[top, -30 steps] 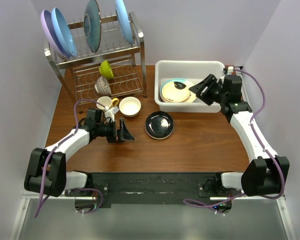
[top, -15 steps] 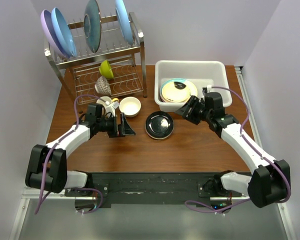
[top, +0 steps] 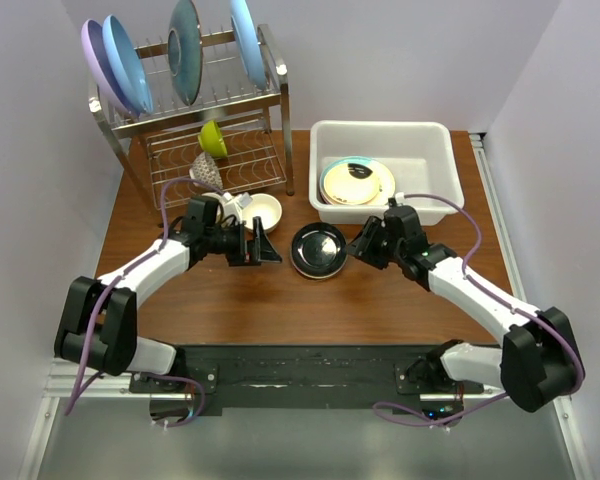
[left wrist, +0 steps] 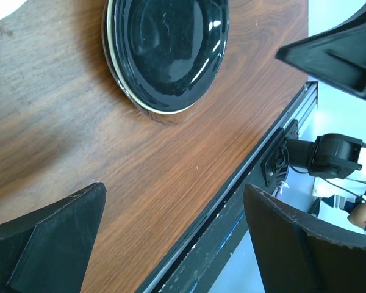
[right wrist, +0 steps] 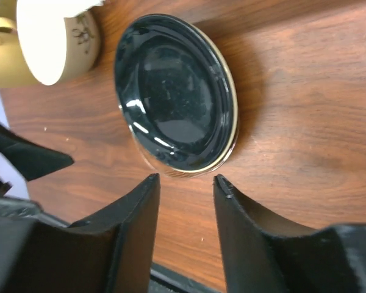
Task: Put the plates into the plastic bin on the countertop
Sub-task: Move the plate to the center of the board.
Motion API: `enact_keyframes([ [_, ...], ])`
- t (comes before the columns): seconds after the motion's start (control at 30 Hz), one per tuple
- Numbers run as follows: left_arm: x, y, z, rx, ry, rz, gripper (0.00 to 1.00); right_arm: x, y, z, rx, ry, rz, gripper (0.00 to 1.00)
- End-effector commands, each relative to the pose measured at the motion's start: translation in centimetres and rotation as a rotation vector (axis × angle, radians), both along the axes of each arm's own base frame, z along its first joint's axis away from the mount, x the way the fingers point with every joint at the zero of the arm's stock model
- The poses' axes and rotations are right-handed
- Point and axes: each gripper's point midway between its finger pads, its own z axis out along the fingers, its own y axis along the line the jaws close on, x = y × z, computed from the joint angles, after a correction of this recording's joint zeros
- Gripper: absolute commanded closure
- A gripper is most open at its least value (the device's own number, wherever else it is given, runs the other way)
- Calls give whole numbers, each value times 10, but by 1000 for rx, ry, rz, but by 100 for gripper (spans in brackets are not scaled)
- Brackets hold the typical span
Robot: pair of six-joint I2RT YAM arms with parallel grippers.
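top view: we see the glossy black plate lying flat on the wood-grain countertop, just in front of the white plastic bin and outside it. a teal-and-cream plate lies flat inside the bin, toward its left side. the left gripper sits just left of the black plate and the right gripper just right of it, so the plate lies between the two. left wrist view: we find the left fingers spread wide, with bare wood between them and the black plate beyond their tips. right wrist view: the right fingers stand only narrowly parted, with nothing between them; their tips lie close to the plate's near rim, and we cannot tell whether they touch it. a small cream bowl stands just behind the left gripper. the steel wire rack at the far left carries large blue and lilac plates upright.
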Motion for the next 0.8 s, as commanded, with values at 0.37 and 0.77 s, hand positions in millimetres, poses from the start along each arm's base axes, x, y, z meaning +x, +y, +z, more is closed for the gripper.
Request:
enact_keyframes([
  [0.37, 13, -20, 21, -59, -50, 7, 0, 32, -5, -39, -96, 0, -117, 61],
  [0.77, 6, -22, 15, -60, -35, -1, 0, 49, 7, -49, -103, 15, -100, 62],
])
